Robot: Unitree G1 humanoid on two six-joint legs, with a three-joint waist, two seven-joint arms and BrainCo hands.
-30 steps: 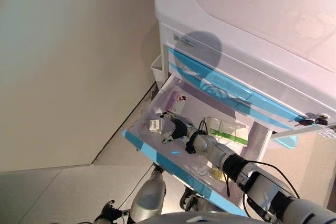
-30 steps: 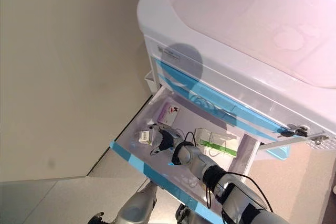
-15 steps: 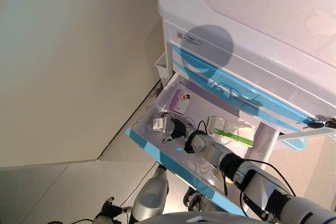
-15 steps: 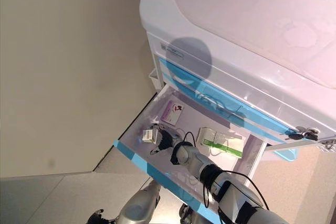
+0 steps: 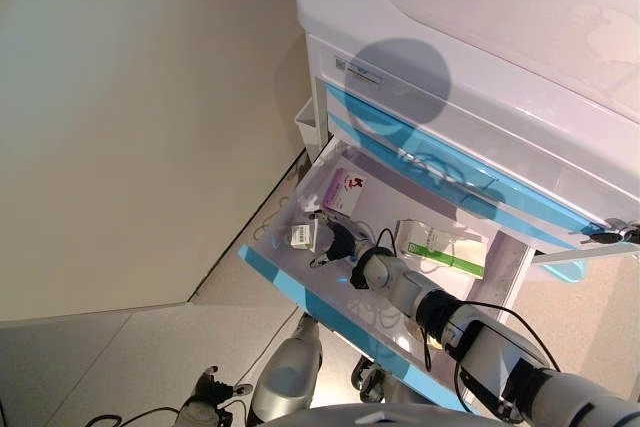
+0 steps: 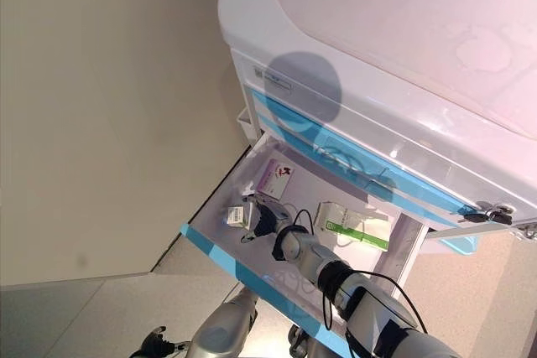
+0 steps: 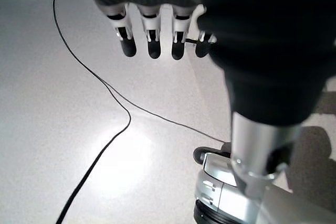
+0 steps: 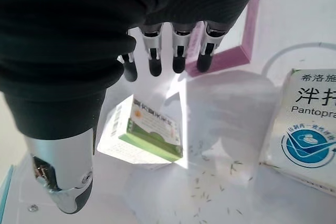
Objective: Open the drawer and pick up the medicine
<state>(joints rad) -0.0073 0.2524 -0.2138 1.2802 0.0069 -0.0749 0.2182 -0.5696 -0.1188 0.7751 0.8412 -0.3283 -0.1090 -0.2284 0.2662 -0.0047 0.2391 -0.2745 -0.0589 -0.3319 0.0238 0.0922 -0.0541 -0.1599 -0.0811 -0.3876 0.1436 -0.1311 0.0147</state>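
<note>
While your head views only show the right hand (image 5: 335, 243) reaching into the open drawer (image 5: 300, 300), its wrist view gives you the detail: fingers (image 8: 178, 59) straight and relaxed, holding nothing, above a small green-and-white medicine box (image 8: 147, 132) near the drawer's front left corner. A white-and-blue box (image 8: 307, 129) lies beside it. Your left hand (image 7: 157, 35) hangs relaxed, empty, over the floor (image 7: 63, 129).

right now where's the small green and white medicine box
The small green and white medicine box lies in the open drawer near its left end, just under the right hand, with the pink box beyond it.
</note>
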